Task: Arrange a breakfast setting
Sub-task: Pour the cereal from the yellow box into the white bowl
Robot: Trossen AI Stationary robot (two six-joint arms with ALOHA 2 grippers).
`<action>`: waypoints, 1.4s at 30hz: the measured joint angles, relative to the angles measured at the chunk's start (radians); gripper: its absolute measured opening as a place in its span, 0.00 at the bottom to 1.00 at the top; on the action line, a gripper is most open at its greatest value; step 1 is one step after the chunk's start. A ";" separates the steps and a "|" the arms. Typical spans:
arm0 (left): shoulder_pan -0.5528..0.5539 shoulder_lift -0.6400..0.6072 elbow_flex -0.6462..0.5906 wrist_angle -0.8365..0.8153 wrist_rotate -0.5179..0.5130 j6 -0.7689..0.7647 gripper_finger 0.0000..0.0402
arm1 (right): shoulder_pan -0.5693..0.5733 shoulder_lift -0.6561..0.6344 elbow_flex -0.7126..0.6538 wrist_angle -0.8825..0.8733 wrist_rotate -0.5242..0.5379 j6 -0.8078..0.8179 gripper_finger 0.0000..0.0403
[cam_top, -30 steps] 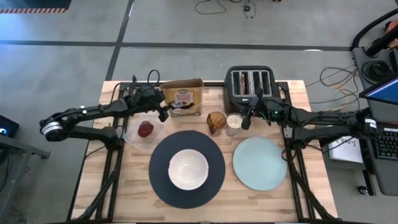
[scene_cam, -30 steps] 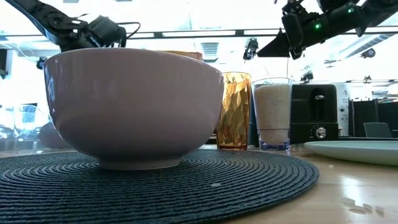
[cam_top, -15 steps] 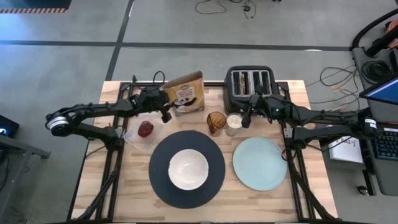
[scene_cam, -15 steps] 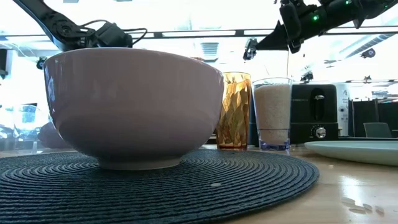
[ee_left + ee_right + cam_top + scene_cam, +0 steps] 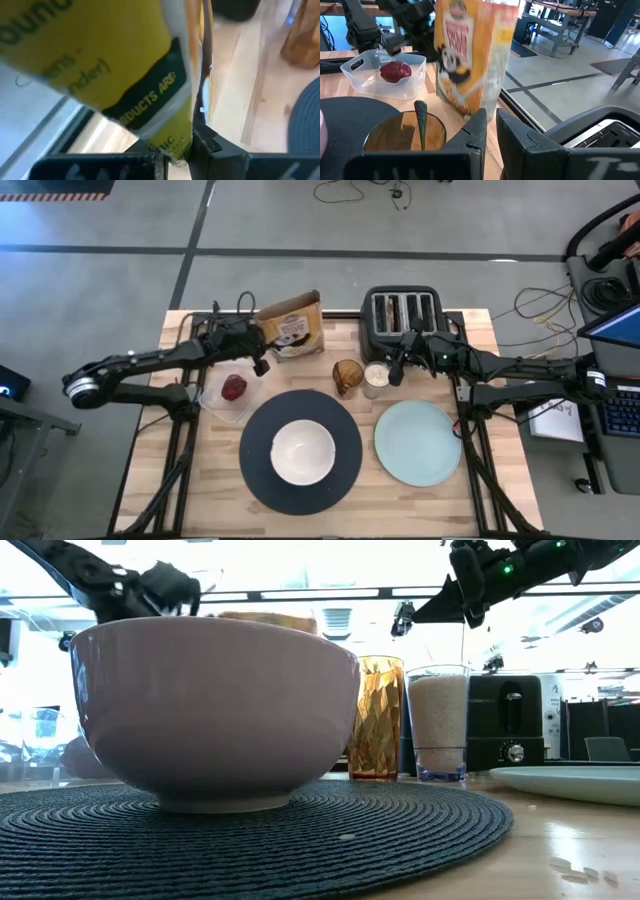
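The yellow-brown cereal box stands tilted at the table's far side, with my left gripper shut on its left side. The box also shows in the right wrist view. A dark red fruit lies in a clear tub. The white bowl sits on the large black round plate, and the pale green plate lies to its right. My right gripper hangs shut above a glass of white grains. No toast shows. My left gripper pinches a thin edge of the cereal box between its two fingers, on the box's left side. The fingers slant down from the table's left. The box leans in the hold; I cannot tell whether its bottom rests on the table.
The black four-slot toaster stands at the far edge, right of the box. An amber glass with a spoon in it stands between the box and the white-filled glass. Bare wood shows along the near edge.
My left gripper has shut on the cereal box's left side. It swung a little right, then back toward the table's left. The box has tipped from its earlier stand, shifted toward the far left, and now shows higher behind the bowl.
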 joint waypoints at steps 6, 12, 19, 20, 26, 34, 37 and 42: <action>-0.012 -0.167 0.070 -0.152 0.023 -0.032 0.04 | 0.000 0.004 0.000 -0.007 0.000 0.003 0.08; -0.125 -0.259 0.267 -0.494 0.031 0.052 0.04 | 0.000 0.004 -0.001 -0.031 0.000 0.007 0.08; -0.329 -0.236 0.602 -0.958 0.026 0.121 0.04 | 0.000 0.004 -0.002 -0.057 0.000 0.006 0.08; -0.356 -0.224 0.648 -1.026 0.023 0.104 0.04 | 0.000 0.004 -0.002 -0.057 0.000 0.006 0.08; -0.479 -0.112 0.864 -1.327 -0.003 0.051 0.04 | 0.000 0.004 -0.002 -0.059 -0.001 0.005 0.08; -0.541 0.052 0.984 -1.529 0.051 -0.058 0.04 | 0.003 0.004 -0.002 -0.077 -0.029 0.026 0.08; -0.569 0.095 0.986 -1.524 0.133 -0.063 0.04 | 0.003 0.004 -0.002 -0.094 -0.029 0.032 0.08; -0.629 0.156 0.983 -1.524 0.158 -0.134 0.03 | 0.006 0.004 -0.002 -0.111 -0.030 0.033 0.08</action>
